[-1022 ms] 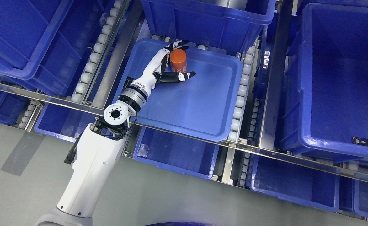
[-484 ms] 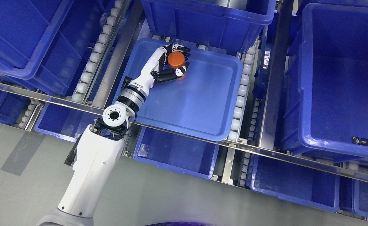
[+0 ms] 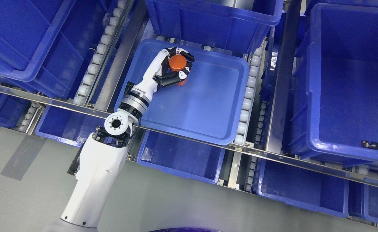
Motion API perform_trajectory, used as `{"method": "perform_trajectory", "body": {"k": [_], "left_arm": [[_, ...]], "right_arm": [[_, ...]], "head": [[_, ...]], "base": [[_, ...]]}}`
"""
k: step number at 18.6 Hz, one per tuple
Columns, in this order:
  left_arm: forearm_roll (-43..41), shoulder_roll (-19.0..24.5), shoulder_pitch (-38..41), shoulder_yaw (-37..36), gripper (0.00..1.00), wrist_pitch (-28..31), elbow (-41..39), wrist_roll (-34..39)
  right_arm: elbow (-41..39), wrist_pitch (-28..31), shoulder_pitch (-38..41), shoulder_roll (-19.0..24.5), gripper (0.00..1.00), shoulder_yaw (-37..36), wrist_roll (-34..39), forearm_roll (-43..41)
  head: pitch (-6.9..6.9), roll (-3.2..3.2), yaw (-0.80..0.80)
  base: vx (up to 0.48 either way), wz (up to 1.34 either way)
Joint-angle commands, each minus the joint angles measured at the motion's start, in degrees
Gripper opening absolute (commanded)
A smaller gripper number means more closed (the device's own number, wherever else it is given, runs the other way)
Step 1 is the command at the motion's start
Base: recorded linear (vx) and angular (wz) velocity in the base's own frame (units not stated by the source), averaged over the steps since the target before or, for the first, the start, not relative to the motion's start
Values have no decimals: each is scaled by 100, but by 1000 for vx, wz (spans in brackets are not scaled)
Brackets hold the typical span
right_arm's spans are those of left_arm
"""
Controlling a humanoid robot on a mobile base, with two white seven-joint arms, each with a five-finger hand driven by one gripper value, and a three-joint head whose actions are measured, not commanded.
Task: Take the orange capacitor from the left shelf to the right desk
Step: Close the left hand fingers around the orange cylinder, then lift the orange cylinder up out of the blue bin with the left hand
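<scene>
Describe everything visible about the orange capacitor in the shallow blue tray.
The orange capacitor is a smooth, matte-looking cylinder with a flat round top, standing roughly upright near the far left corner of the shallow blue tray. The left hand is closed around it: black-tipped fingers wrap its far side and others cross its near side, hiding most of the body. A sliver of its lower edge shows below the fingers. Whether it rests on the tray floor cannot be told.

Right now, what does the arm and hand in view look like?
The left arm has a smooth white shell, black cabling at the elbow, a white round joint cap with a ring of holes, and a ribbed silver-black wrist. The left hand is white with black fingers.
</scene>
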Motion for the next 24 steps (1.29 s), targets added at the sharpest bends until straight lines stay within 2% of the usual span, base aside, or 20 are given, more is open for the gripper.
{"method": "perform_trajectory", "body": {"k": [1, 4, 6, 13, 24], "left_arm": [[411, 39, -87, 324, 0, -171, -547, -21], [615, 39, -96, 465, 1, -215, -1128, -12], [633, 39, -96, 483, 1, -468, -1287, -12], [633, 39, -52, 492, 1, -1032, -1323, -3], [650, 39, -79, 509, 1, -1076, -1349, -3]], "right_arm": [[-193, -2, 9, -100, 100, -61, -1, 0], [-193, -10, 9, -100, 100, -61, -1, 0], [-193, -10, 9, -100, 100, -61, -1, 0], [-193, -10, 9, -100, 100, -61, -1, 0], [-193, -2, 9, -100, 100, -61, -1, 0]], "head": [[0, 0, 0], [0, 0, 0], [0, 0, 0], [0, 0, 0], [0, 0, 0]], "base": [[0, 0], [0, 0], [0, 0], [-12, -16], [-110, -79]]}}
